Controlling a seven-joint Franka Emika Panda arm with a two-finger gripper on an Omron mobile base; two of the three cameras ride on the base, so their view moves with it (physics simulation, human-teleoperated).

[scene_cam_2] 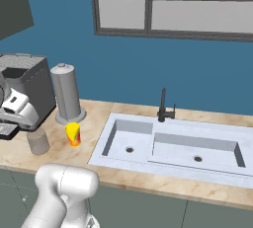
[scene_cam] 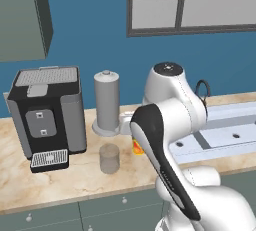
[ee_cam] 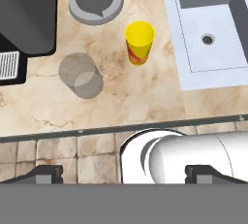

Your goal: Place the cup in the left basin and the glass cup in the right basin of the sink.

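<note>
Hovering high over the counter point(ee_cam: 145, 102) with gripper point(ee_cam: 124, 172) spread wide, pinching nothing, fingertips point(ee_cam: 48, 172) far apart. Standing upright on the marble between the glass cup point(ee_cam: 81, 76) and the sink point(scene_cam_2: 118, 158): the cup point(ee_cam: 139, 42), touching neither. Sitting just in front of the tall grey cylinder point(scene_cam_2: 65, 94), near the coffee machine point(scene_cam: 47, 110). Lying bare beyond the rim: the left basin point(scene_cam_2: 129, 143), then the right basin point(scene_cam_2: 197, 153), with the black faucet point(scene_cam_2: 163, 106) behind.

The cup point(scene_cam_2: 72, 134) stands between glass cup point(scene_cam_2: 38, 141) and sink point(scene_cam_2: 106, 134).
</note>
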